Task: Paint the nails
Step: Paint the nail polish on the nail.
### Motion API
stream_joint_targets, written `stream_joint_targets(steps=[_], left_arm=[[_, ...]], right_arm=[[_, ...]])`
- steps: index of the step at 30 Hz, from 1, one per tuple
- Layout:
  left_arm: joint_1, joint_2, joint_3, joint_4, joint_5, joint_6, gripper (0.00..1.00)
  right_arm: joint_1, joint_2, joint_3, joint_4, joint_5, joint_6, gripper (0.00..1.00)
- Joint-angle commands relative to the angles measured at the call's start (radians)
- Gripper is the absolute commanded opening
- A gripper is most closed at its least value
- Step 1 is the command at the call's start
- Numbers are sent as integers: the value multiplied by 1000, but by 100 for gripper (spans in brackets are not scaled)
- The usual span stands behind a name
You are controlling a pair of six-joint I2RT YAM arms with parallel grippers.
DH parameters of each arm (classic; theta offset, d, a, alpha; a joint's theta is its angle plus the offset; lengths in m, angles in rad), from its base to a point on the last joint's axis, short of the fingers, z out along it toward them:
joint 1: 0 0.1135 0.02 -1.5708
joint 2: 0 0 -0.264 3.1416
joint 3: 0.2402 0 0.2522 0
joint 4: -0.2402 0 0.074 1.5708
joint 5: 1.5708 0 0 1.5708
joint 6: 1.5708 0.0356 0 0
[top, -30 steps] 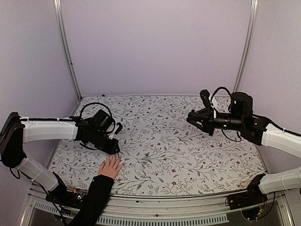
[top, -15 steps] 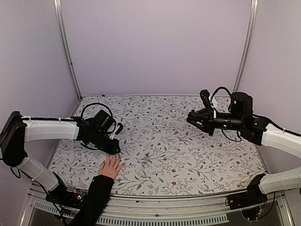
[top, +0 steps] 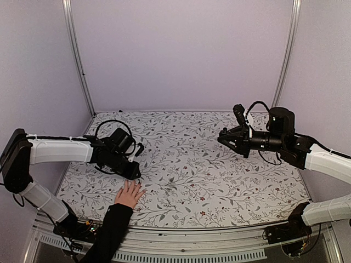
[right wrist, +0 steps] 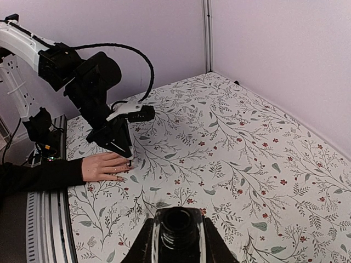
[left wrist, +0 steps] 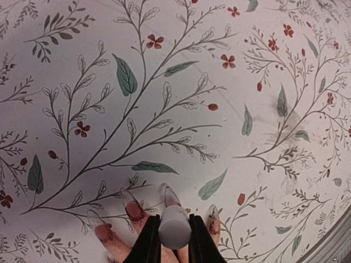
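Left gripper point(left wrist: 174, 244): I've got it clamped on a white cap point(left wrist: 174, 226), over the hand point(left wrist: 111, 236).
Right gripper point(right wrist: 178, 241): closed around the uncapped dark bottle point(right wrist: 176, 220); contents unreadable.
Nails point(left wrist: 135, 210): near-left edge of the table point(top: 219, 181), some reddish.

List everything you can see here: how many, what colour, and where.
cloth: one, white with a floral print, covering the table
posts: two, silver, back corners
hand: one, light-skinned, flat at the near left edge
sleeve: one, black, on that hand's arm
nails: four seen, most reddish, under the left end effector
cap: one, white, in the left end effector
bottle: one, dark, neck open, in the right end effector
left end effector: one, black, shut on the cap, over the fingertips
right end effector: one, black, shut on the bottle, raised at right
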Motion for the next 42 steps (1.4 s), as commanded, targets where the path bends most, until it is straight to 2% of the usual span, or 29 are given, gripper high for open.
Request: stream_joint_targets(steps=[1, 42], left_arm=[[13, 12, 23, 14, 2, 15, 0], [15, 7, 12, 11, 21, 11, 0]], right_arm=[[-4, 2, 22, 21, 16, -8, 0], [-3, 0, 21, 17, 17, -8, 0]])
